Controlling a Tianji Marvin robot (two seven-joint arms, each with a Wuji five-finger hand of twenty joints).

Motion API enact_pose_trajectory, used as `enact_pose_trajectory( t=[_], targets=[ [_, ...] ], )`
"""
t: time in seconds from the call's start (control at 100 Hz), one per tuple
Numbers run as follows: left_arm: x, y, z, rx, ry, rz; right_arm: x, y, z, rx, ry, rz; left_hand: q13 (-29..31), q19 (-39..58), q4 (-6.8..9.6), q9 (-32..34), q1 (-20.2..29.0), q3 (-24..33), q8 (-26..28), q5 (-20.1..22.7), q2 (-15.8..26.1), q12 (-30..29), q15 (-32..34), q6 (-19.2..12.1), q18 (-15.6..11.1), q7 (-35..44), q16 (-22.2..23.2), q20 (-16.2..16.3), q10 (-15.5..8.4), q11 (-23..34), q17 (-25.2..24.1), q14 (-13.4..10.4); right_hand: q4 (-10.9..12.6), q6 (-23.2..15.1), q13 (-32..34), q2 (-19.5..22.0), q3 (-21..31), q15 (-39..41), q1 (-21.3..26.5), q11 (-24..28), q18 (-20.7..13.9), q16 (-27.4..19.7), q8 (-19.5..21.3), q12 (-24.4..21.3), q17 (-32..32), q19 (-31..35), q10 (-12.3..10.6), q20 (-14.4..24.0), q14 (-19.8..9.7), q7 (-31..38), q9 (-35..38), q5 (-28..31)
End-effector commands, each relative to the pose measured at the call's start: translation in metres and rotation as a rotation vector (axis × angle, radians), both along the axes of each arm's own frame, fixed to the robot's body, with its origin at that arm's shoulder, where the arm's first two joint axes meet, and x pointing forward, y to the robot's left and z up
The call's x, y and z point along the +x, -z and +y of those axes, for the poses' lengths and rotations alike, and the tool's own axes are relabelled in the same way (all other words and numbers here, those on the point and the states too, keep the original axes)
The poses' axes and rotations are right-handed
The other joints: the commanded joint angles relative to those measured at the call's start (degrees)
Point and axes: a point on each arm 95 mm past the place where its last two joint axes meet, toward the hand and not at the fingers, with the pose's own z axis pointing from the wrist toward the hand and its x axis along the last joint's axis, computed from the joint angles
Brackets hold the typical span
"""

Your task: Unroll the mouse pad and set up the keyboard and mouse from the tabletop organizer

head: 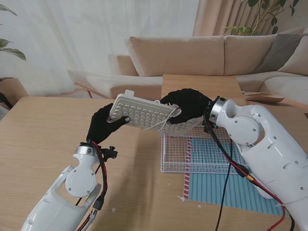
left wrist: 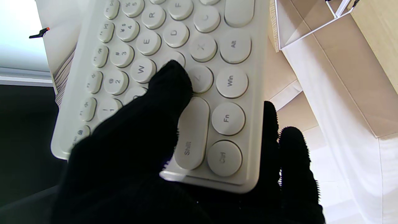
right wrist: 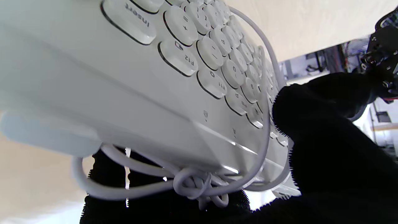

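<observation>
Both hands, left hand [head: 103, 124] and right hand [head: 187, 105], clamp opposite ends of the keyboard [head: 142, 113], held tilted in the air just above the wire basket [head: 192, 154]; level it, keeping its cable [right wrist: 174, 183] from snagging.

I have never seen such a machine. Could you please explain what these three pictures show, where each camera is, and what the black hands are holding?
This is a robot with two white arms, each ending in a five-finger hand in a black glove. The wide picture is taken from the robot's stand, looking down at a wooden table. The other two come from cameras on the wrists, looking along the fingers, so they are very close.

Both hands hold one white keyboard with round keys in the air. The left hand grips the end with the Ctrl and Shift keys; the right hand grips the other end, where the white cable is bundled. On the table lie a wire-mesh organizer and a blue striped mouse pad.
</observation>
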Motion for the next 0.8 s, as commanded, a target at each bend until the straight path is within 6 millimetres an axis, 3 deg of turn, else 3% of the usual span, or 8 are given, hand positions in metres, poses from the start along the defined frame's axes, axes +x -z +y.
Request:
enact_pose_trajectory(
  t=[0.0, 0.04, 0.06, 0.1, 0.13, 0.17, 0.37, 0.79],
  targets=[
    [0.001, -0.002, 0.002, -0.005, -0.007, -0.001, 0.000, 0.010, 0.007, -0.018, -0.007, 0.040, -0.47, 1.27, 1.80, 1.29, 5.93, 8.90, 2.77, 1.20, 5.52, 1.61, 0.36, -4.46, -2.57, 7.58, 0.97, 0.07, -2.34, 2.13, 0.24, -0.90, 1.39, -1.42, 4.14, -1.22, 4.53, 3.98, 4.41, 3.55, -0.02, 2.01, 2.53, 2.57, 2.42, 4.03, -1.50, 1.67, -1.96, 3.45, 2.95, 3.52],
    [0.001, -0.002, 0.002, -0.007, -0.008, -0.001, 0.001, 0.010, 0.009, -0.013, -0.004, 0.027, -0.48, 1.29, 1.80, 1.28, 5.93, 8.91, 2.71, 1.18, 5.54, 1.59, 0.36, -4.44, -2.59, 7.57, 0.99, 0.08, -2.38, 2.12, 0.22, -0.89, 1.33, -2.38, 7.04, -1.45, 7.68, 6.92, 7.36, 5.42, 0.04, 3.30, 4.41, 4.52, 4.77, 6.43, -1.83, 1.81, -2.65, 6.38, 5.70, 5.34],
    [0.001, -0.002, 0.002, -0.007, -0.009, -0.001, 0.002, 0.011, 0.010, -0.009, -0.004, 0.022, -0.46, 1.30, 1.79, 1.29, 5.92, 8.89, 2.69, 1.17, 5.53, 1.59, 0.37, -4.47, -2.61, 7.57, 1.00, 0.08, -2.36, 2.12, 0.21, -0.88, -0.29, -3.03, 8.29, -1.77, 8.32, 8.17, 8.99, 6.07, 0.07, 3.86, 4.74, 5.36, 5.78, 7.52, -2.04, 1.87, -2.89, 7.99, 7.03, 5.90],
    [0.001, -0.002, 0.002, -0.008, -0.011, 0.001, 0.004, 0.011, 0.012, 0.003, -0.005, 0.012, -0.48, 1.32, 1.78, 1.27, 5.85, 8.86, 2.65, 1.15, 5.54, 1.55, 0.36, -4.52, -2.59, 7.56, 1.01, 0.09, -2.34, 2.10, 0.22, -0.82, -4.43, -5.26, 11.66, -3.87, 8.91, 10.98, 14.49, 7.02, 0.32, 5.10, -0.39, 7.05, 8.03, 9.85, -2.07, 1.88, -3.20, 18.49, 11.28, 5.59],
    [0.001, -0.002, 0.002, -0.010, -0.013, 0.003, 0.005, 0.011, 0.013, 0.017, -0.005, 0.004, -0.54, 1.33, 1.81, 1.25, 5.91, 8.88, 2.61, 1.17, 5.52, 1.51, 0.31, -4.55, -2.53, 7.57, 1.00, 0.10, -2.37, 2.07, 0.18, -0.84, -5.02, -6.85, 14.06, -4.70, 9.89, 12.96, 17.98, 7.75, 0.32, 5.86, -2.80, 7.85, 9.82, 11.29, -1.95, 2.14, -3.44, 24.21, 14.37, 6.15],
    [0.001, -0.001, 0.002, -0.012, -0.014, 0.005, 0.006, 0.012, 0.015, 0.038, -0.004, -0.012, -0.54, 1.32, 1.82, 1.24, 5.90, 8.83, 2.50, 1.19, 5.55, 1.45, 0.28, -4.47, -2.46, 7.54, 1.00, 0.10, -2.38, 2.03, 0.10, -0.74, -5.19, -8.00, 16.44, -4.69, 11.26, 14.84, 20.16, 8.40, 0.69, 6.56, -3.23, 8.41, 11.57, 12.68, -1.67, 2.55, -3.15, 26.56, 17.38, 8.67],
    [0.004, -0.005, 0.001, -0.026, -0.024, 0.013, 0.008, 0.003, 0.021, 0.122, -0.012, -0.054, -0.72, 1.62, 1.87, 1.12, 5.62, 8.56, 2.22, 1.10, 5.68, 1.30, 0.33, -5.08, -2.31, 7.52, 1.01, 0.29, -2.52, 1.86, -0.44, -0.48, -6.04, -8.57, 18.60, -5.81, 14.18, 16.65, 22.43, 7.30, 1.76, 7.77, -4.48, 9.90, 13.01, 13.88, 0.10, 3.00, -1.03, 28.94, 21.41, 14.49],
    [-0.003, -0.032, 0.005, -0.114, -0.031, -0.030, 0.002, -0.048, 0.042, 0.234, -0.114, -0.153, -0.59, 1.87, 2.02, 1.34, 5.14, 8.00, 1.27, 1.15, 5.89, 0.69, 0.41, -5.75, -2.27, 7.28, 0.70, 0.44, -2.93, 1.25, -0.77, -0.73, -6.37, -8.50, 18.27, -6.22, 16.33, 17.13, 23.03, 6.98, 1.50, 8.90, -3.12, 11.26, 12.95, 13.68, 0.66, 3.02, -0.53, 28.87, 21.80, 15.75]
  ],
)
